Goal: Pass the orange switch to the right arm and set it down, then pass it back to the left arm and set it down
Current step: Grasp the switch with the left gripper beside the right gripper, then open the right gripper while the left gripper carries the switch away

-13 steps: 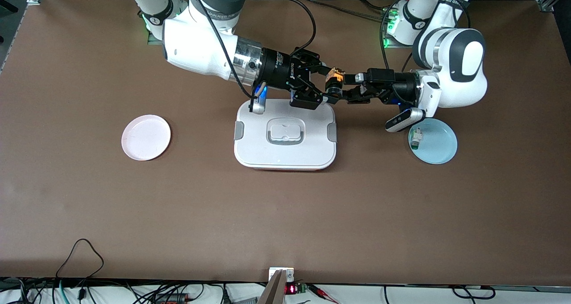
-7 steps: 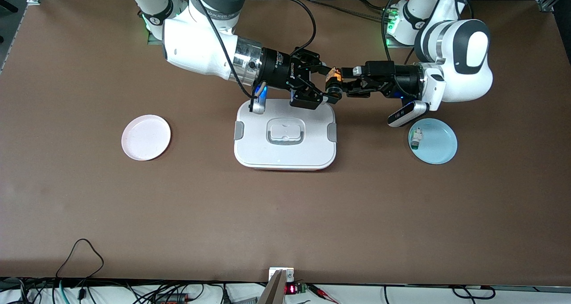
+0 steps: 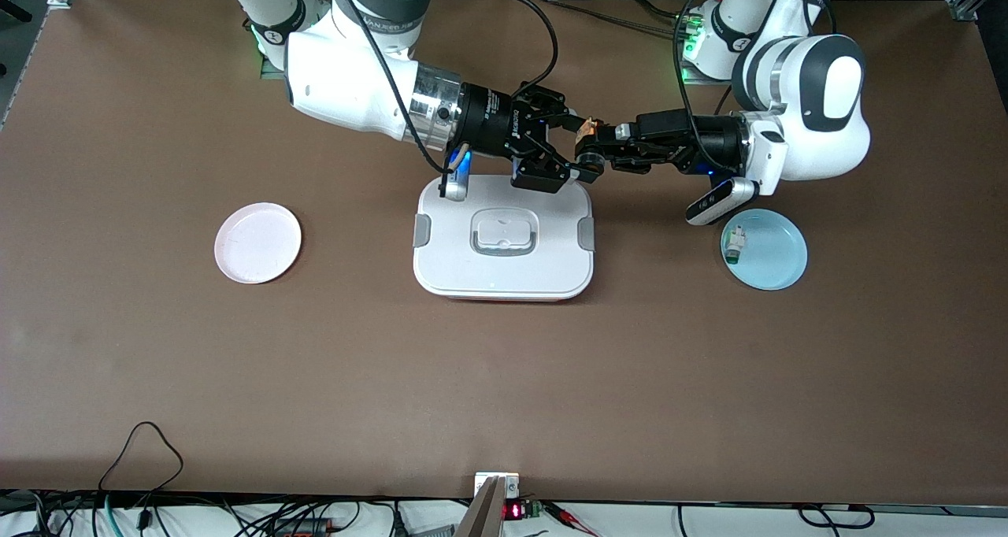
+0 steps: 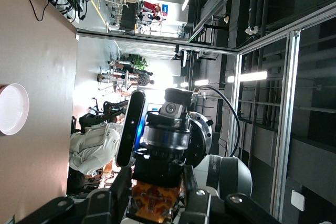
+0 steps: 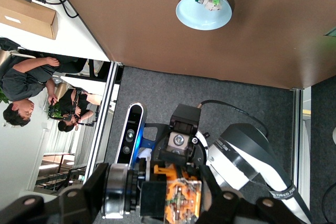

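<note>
Since the earlier frame: left end effector (image 3: 600, 138) drawn in from spread to pinching the tiny black-and-orange push-button switch (image 3: 587, 130), now mostly hidden between the two sets of fingers; left arm shifted slightly upward. Right end effector (image 3: 573, 145) unmoved, fingers partly parted and gripping the same switch from the right arm's end. Switch held in the air between both end effectors, above the brown worktop (image 3: 504, 379) just at the edge of the large white rounded-rectangle plastic box (image 3: 504, 238) that lies farthest from the front camera; box closed, grey clips at both ends, grey-outlined handle on the lid. Small round pale pink plate (image 3: 258, 242) toward the right arm's end of the worktop, well apart from the box. Small round light blue plate (image 3: 765, 249) toward the left arm's end, carrying a small white-and-green part (image 3: 735, 244). Orange body of the switch close up between dark fingers in both wrist views (image 5: 181, 195).
</note>
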Controlling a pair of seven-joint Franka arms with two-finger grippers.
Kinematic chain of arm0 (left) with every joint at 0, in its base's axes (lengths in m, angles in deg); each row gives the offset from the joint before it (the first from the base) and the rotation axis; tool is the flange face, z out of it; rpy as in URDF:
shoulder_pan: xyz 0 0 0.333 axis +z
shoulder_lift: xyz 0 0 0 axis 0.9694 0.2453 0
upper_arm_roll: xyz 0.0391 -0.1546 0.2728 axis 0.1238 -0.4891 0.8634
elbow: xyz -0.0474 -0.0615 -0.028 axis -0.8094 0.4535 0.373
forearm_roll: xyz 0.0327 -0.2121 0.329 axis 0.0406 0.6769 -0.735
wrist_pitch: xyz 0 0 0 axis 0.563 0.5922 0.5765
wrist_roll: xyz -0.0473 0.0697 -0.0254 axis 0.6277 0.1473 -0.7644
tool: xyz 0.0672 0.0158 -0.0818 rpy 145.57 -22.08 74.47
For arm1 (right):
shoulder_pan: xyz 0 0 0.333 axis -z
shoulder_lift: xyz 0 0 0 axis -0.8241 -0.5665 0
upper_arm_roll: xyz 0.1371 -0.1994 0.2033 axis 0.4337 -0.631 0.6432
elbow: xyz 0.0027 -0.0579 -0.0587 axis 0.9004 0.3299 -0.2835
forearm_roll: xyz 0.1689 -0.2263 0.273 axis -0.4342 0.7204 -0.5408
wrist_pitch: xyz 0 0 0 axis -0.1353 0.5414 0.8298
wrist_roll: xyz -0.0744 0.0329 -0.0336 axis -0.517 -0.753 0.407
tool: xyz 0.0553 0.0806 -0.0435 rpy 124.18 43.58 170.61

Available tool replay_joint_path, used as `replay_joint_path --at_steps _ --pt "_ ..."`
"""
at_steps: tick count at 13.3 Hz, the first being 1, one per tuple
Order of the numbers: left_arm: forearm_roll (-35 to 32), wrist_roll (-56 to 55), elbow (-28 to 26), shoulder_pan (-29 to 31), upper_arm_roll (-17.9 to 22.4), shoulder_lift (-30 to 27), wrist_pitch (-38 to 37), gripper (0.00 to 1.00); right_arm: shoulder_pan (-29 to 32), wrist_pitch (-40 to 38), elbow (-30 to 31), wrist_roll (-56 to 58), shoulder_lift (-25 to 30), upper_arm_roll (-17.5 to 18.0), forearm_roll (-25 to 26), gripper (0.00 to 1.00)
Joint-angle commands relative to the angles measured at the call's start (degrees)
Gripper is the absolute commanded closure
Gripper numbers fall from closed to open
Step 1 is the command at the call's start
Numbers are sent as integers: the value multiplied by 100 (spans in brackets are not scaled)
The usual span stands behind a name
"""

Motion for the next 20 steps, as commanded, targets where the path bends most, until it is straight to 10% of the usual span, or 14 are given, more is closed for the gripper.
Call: replay_joint_path --at_steps 1,4,7,16,20 --pt "134 99 -106 20 -24 -130 16 100 -30 44 -84 -16 -26 44 -75 96" --pt "134 55 -106 29 -24 -130 16 100 -30 44 -84 -42 -26 44 -83 80" --pt "134 28 -106 29 -24 -130 16 100 -30 43 -66 -8 18 44 -49 0" --pt "-722 -129 43 73 37 -112 227 100 925 -893 267 19 851 -27 -13 0" --pt "-2725 -500 579 275 55 116 201 100 1139 -3080 453 403 1564 -1552 233 0"
